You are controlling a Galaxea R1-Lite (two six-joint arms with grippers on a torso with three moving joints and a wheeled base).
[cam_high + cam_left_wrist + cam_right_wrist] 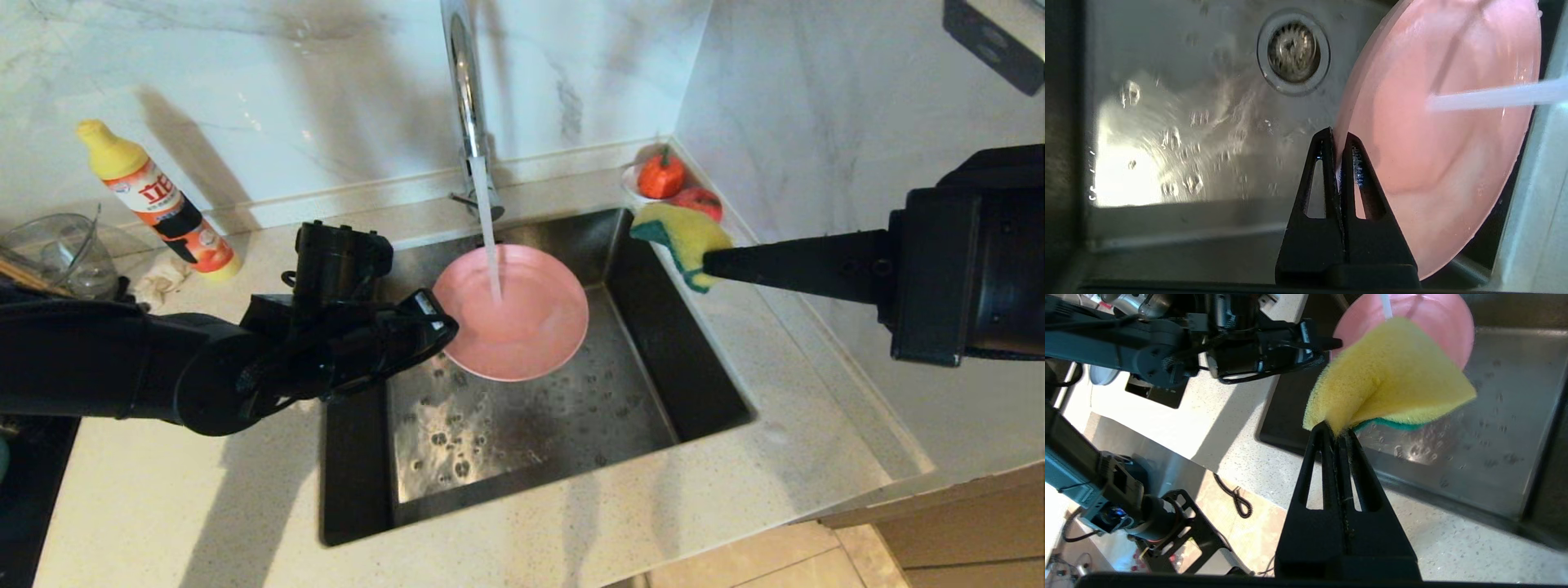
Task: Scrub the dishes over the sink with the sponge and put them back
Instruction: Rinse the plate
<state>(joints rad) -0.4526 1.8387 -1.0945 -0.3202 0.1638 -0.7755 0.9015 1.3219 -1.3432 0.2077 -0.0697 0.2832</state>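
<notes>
Left gripper point(1336, 139) is clamped on the pink plate point(522, 318), tilted under the faucet point(465, 98) stream. Sponge point(682, 237) is pinched by the right gripper point(1338, 435), held level over the sink point(694, 367) corner.

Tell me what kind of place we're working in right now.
Most likely a home kitchen: a stainless-steel sink set into a speckled stone counter, a chrome faucet running water onto a pink plate, and a dish-soap bottle against the marble backsplash.

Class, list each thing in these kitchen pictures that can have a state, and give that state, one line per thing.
Faucet: running.
Pink plate: held tilted under the stream.
Left gripper: shut on the plate's rim.
Sponge: folded, pinched.
Right gripper: shut on the sponge.
Sink: wet.
</notes>
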